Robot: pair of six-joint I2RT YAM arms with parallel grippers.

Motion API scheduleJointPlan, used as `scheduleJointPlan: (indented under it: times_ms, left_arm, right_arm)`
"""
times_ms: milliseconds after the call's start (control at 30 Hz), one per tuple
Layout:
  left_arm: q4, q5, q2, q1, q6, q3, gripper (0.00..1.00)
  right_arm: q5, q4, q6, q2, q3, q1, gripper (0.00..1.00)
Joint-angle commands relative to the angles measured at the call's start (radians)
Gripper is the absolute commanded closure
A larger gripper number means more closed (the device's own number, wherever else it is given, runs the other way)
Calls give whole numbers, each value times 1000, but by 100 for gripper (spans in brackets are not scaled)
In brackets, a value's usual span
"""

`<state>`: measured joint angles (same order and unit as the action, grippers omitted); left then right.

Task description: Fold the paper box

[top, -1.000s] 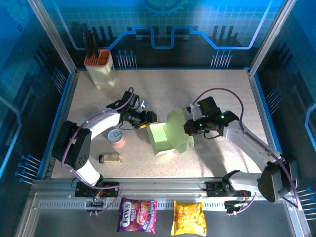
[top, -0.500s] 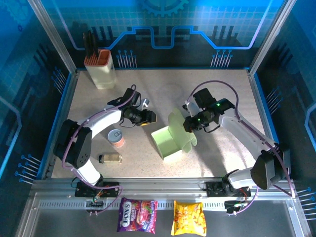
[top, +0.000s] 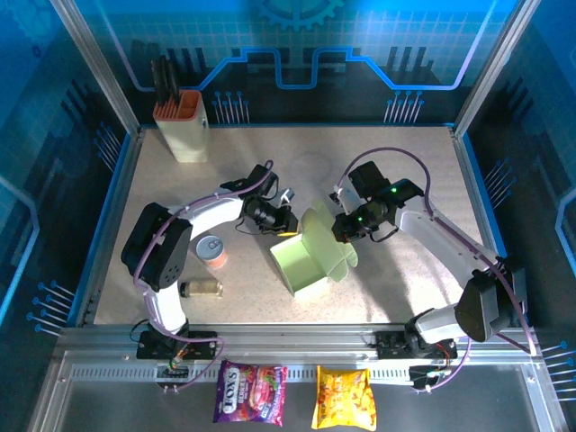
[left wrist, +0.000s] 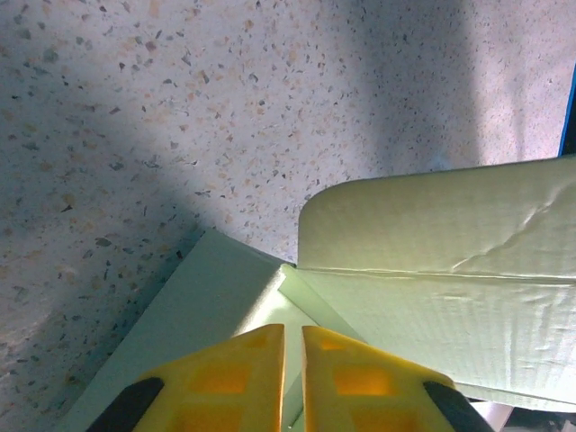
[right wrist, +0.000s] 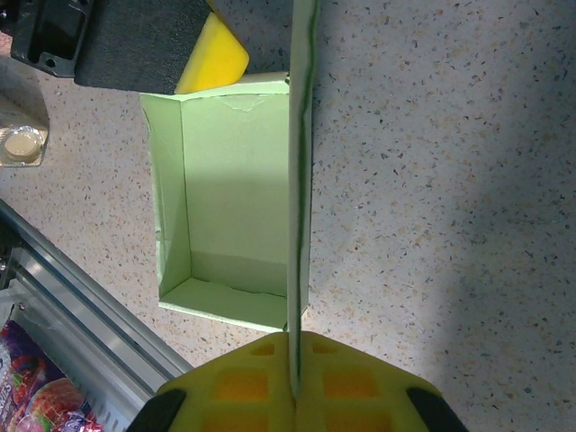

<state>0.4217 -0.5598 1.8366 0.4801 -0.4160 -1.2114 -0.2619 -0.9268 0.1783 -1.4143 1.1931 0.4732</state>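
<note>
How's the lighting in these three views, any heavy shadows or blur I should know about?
Top external: blue-tinted surround, table bright, soft arm shadows beside the paper box. Left wrist: broad dark shadows across the speckled table, box flap well lit. Right wrist: sharp, shade darkening the table's right side.

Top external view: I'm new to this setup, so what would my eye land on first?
The pale green paper box, half folded and open-topped, sits mid-table between the arms. The right pincer is shut on its upright flap, and the left pincer meets its far-left corner, fingers almost together. A cream holder with an orange rim stands far left.
</note>
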Motion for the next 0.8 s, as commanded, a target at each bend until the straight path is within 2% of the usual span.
scheduleJointPlan:
  times_ms: [0, 333, 767]
  left_arm:
    - [4, -48, 18, 5, 7, -11, 88]
    - [-24, -92, 48, 5, -1, -2, 91]
    - [-9, -70, 74, 5, 21, 18, 94]
  right_arm:
    - [7, -18, -10, -15, 31, 19, 100]
    - [19, -21, -6, -14, 27, 26, 100]
    - [22, -24, -6, -12, 25, 27, 100]
